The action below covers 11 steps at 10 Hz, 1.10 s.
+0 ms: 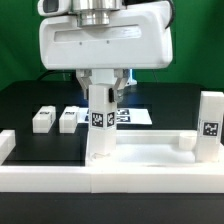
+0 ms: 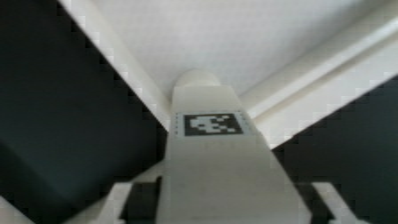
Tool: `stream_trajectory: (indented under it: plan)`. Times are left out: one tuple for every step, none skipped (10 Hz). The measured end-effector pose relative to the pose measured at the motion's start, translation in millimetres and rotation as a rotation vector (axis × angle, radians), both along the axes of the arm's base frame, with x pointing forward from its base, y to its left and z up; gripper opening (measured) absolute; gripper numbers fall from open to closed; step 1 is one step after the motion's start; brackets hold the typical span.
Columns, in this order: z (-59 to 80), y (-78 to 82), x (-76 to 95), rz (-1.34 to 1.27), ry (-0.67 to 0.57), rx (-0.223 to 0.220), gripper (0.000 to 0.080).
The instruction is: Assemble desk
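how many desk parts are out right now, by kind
legs: 4 (held leg in the gripper, two lying legs, upright leg)
tabletop: 1
total: 5

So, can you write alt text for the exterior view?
The gripper holds one white tagged leg upright over the tabletop panel. Two more legs lie behind at the exterior view's left; another leg stands at its right.
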<state>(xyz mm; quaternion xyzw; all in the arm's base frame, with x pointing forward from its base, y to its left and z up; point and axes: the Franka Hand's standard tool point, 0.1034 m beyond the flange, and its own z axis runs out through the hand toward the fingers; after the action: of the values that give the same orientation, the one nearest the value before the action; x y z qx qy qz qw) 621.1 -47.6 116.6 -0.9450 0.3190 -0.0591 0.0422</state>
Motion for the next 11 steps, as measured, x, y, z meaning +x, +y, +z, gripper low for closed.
stream_trajectory:
  plan:
    - [0.0, -0.2, 0.0, -0.061, 0.002, 0.01, 0.0291]
    - [-0.5, -0.4, -0.5, -0.158, 0.005, 0.032, 0.0291]
    - [-0.7, -1.6, -0.5, -0.275, 0.003, 0.058, 0.0291]
    - [-0.9, -1.5, -0.7, -0.383, 0.008, 0.083, 0.0291]
    - [-1.1, -1.9, -1.0, -0.48, 0.012, 0.108, 0.0291]
    - [-1.5, -1.7, -1.5, -0.594, 0.02, 0.138, 0.0291]
    - [-1.8, 0.1, -1.8, -0.714, 0.029, 0.173, 0.0291]
    - [-2.1, 2.8, -1.6, -0.812, 0.038, 0.197, 0.0291]
    - [-2.0, 4.0, -1.3, -0.823, 0.039, 0.2, 0.0291]
    - [-2.0, 4.0, -1.3, -0.81, 0.038, 0.198, 0.0291]
    - [-2.1, 4.0, -1.4, -0.786, 0.036, 0.195, 0.0291]
